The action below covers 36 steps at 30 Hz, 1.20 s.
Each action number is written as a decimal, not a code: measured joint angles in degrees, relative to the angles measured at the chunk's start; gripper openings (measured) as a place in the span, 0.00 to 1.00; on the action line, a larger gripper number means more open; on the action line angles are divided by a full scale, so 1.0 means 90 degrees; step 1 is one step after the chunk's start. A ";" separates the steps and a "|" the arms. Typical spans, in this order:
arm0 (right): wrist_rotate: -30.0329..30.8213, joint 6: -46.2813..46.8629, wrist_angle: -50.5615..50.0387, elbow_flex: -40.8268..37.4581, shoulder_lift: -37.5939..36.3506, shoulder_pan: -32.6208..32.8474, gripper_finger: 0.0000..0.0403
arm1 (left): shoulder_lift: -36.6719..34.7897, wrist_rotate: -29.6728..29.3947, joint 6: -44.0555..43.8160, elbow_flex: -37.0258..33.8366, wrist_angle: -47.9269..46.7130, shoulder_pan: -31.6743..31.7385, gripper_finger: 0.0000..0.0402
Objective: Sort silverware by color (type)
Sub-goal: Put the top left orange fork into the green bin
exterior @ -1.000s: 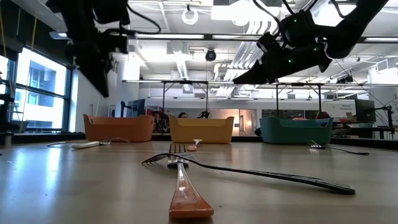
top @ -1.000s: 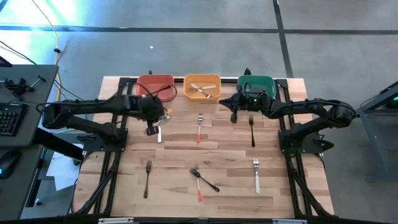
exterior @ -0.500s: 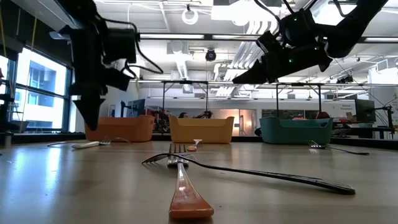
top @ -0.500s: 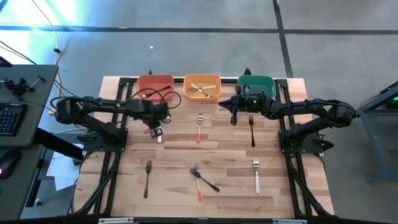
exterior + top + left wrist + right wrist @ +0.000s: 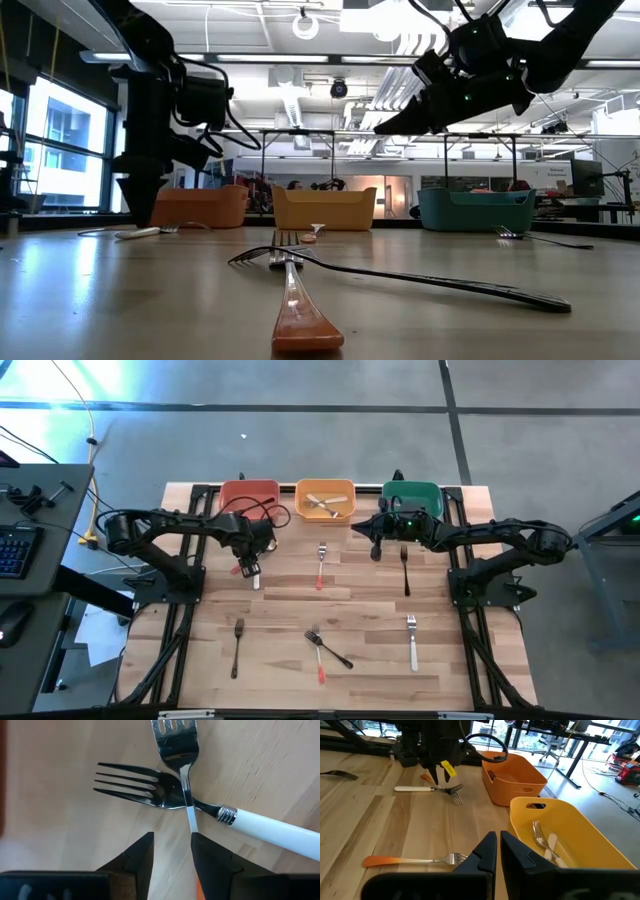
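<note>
Left gripper (image 5: 248, 568) pointing straight down at the pale wooden table (image 5: 280, 650) just before the red plastic bin (image 5: 249, 495), fingers (image 5: 135, 860) spread over two crossed forks: a white-handled steel fork (image 5: 240, 817) and a red-handled steel fork (image 5: 176, 745), neither pinched. Right gripper (image 5: 377, 550) hanging above the table beside the green plastic bin (image 5: 412, 494), fingers pressed together, near a dark fork (image 5: 405, 570). Two pale forks (image 5: 322, 503) lying in the yellow plastic bin (image 5: 324, 488)
</note>
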 joint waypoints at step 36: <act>-0.0002 0.0000 -0.0002 0.0000 0.0000 0.0000 0.02 | 0.0038 0.0440 0.0445 0.0287 -0.0292 0.0072 0.27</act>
